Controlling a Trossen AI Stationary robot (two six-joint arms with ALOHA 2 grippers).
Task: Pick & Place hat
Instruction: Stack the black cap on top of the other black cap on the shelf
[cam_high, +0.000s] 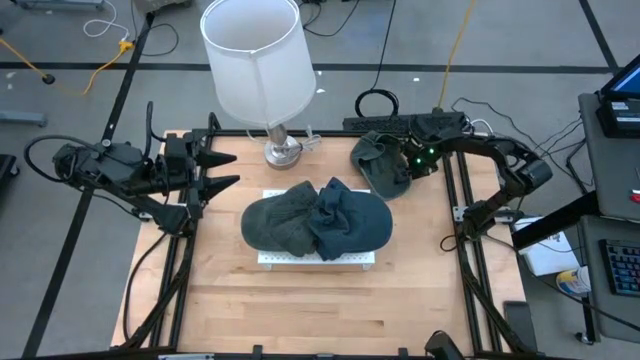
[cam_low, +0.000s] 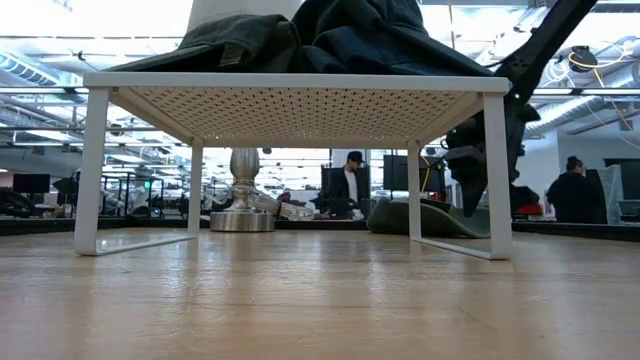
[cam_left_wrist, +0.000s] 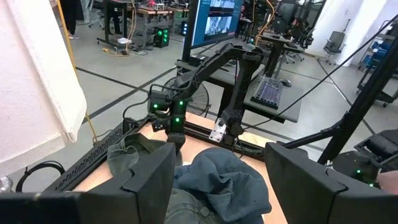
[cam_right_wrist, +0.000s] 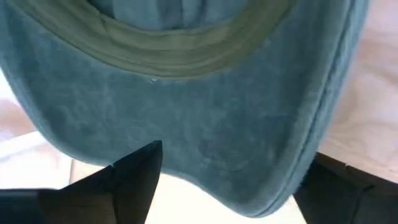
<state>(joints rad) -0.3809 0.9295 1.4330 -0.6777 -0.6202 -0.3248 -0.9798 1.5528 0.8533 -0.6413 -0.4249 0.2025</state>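
A green-grey hat (cam_high: 378, 165) lies upside down on the table at the far right, its brim (cam_right_wrist: 205, 124) filling the right wrist view. My right gripper (cam_right_wrist: 236, 152) is open and slants down over it, one finger on either side of the brim's edge. Two more hats, a dark green one (cam_high: 283, 220) and a blue one (cam_high: 348, 222), rest on a white perforated rack (cam_high: 315, 260) at the table's middle. My left gripper (cam_high: 228, 170) hovers open at the table's left, pointing toward the rack. My right gripper's fingers (cam_right_wrist: 134, 171) stand on either side of the brim's edge (cam_right_wrist: 249, 199), coming from above at a slant. Whether they touch the brim, I cannot tell.
A lamp with a white shade (cam_high: 258, 60) and a metal base (cam_high: 283, 152) stands at the far edge, left of the loose hat. Cables and a power strip (cam_high: 400, 122) lie behind the table. Bare wood lies along the near side (cam_high: 320, 310). People show in the room beyond.
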